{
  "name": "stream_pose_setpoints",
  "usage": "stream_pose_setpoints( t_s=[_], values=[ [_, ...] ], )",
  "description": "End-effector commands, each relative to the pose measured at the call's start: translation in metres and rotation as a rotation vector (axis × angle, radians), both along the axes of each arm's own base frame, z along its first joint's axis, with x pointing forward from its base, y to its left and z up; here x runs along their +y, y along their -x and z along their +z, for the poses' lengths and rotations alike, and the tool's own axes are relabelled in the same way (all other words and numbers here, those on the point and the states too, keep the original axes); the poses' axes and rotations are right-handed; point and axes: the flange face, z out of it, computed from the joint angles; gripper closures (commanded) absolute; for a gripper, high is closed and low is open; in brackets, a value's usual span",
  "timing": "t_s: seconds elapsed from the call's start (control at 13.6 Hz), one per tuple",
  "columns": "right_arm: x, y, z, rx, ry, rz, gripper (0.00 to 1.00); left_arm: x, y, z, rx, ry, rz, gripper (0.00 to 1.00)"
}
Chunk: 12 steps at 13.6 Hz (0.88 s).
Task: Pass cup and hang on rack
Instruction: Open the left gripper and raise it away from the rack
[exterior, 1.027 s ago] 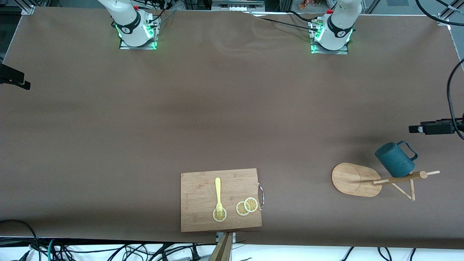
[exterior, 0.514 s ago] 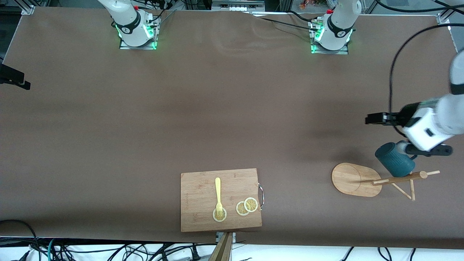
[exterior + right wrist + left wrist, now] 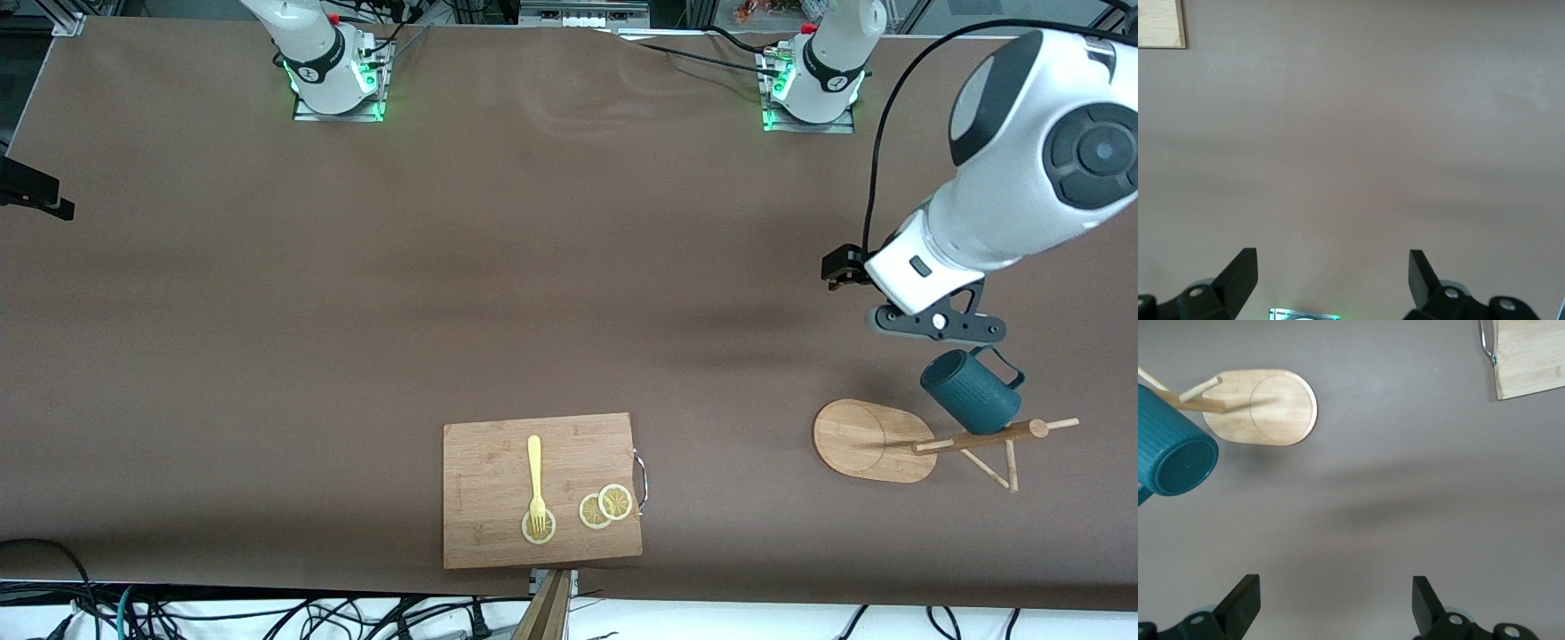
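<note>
On the table (image 3: 533,267): brown matte cover, flat, faintly wrinkled toward the arms' bases. Likely enough friction to keep things from sliding.

Over bare cover toward the left arm's end, just beside the cup: left gripper (image 3: 1333,581), jaws spread wide, nothing between them. Over bare cover elsewhere: right gripper (image 3: 1331,254), jaws likewise spread and empty. Right arm waiting.

Nearer to the front camera, about mid-table: cutting board (image 3: 498,480), well apart from the rack, no obstacle to work there.

Toward the left arm's end: rack (image 3: 858,440), standing on its oval base, post upright, thin pegs branching near the top. Judged light and tippy; avoid sideways pushes on post or pegs. Pegs judged slender enough to snap under load.

On the rack: cup (image 3: 967,391), tilted, underside showing in the left wrist view, handle (image 3: 1009,369) turned away from the base. Appears hung on a peg, free of both grippers; exact seat of handle on peg not visible. Hanging step judged done or nearly so.

Handling of cup: judged rigid, fairly light, probably ceramic and chippable. Ribbed outer wall, so a fair grip. Take hold across the rim wall or the body, leaving the handle loop free.

On the board: fork (image 3: 534,471) and lemon slices (image 3: 606,507), not involved.
</note>
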Motion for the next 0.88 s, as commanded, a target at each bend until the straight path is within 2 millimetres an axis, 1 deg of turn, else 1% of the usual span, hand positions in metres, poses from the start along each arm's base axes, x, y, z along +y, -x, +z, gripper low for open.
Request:
stream_pose_setpoints(
  t_s=[0.0, 0.07, 0.15, 0.22, 0.37, 0.51, 0.59, 0.81],
  values=[
    [-0.003, 0.000, 0.004, -0.011, -0.010, 0.009, 0.00, 0.000, 0.022, 0.015, -0.124, -0.018, -0.027, 0.00],
    [-0.002, 0.000, 0.004, -0.010, -0.010, 0.011, 0.00, -0.001, 0.027, 0.024, -0.142, -0.004, -0.016, 0.00],
    [-0.002, 0.001, 0.004, -0.010, -0.010, 0.011, 0.00, 0.016, 0.033, 0.039, -0.149, 0.034, 0.034, 0.00],
    [-0.003, 0.000, 0.004, -0.010, -0.010, 0.009, 0.00, 0.025, 0.042, 0.050, -0.147, 0.059, 0.068, 0.00],
    [-0.002, 0.000, 0.004, -0.011, -0.010, 0.011, 0.00, 0.048, 0.049, 0.048, -0.079, 0.036, 0.094, 0.00],
    [-0.002, 0.001, 0.004, -0.011, -0.010, 0.009, 0.00, 0.061, 0.048, 0.049, -0.078, 0.033, 0.049, 0.00],
    [-0.003, 0.000, 0.004, -0.010, -0.010, 0.008, 0.00, 0.072, 0.046, 0.048, -0.076, 0.031, 0.058, 0.00],
    [-0.003, 0.000, 0.004, -0.010, -0.010, 0.008, 0.00, 0.074, 0.043, 0.045, -0.072, 0.033, 0.063, 0.00]
  ],
)
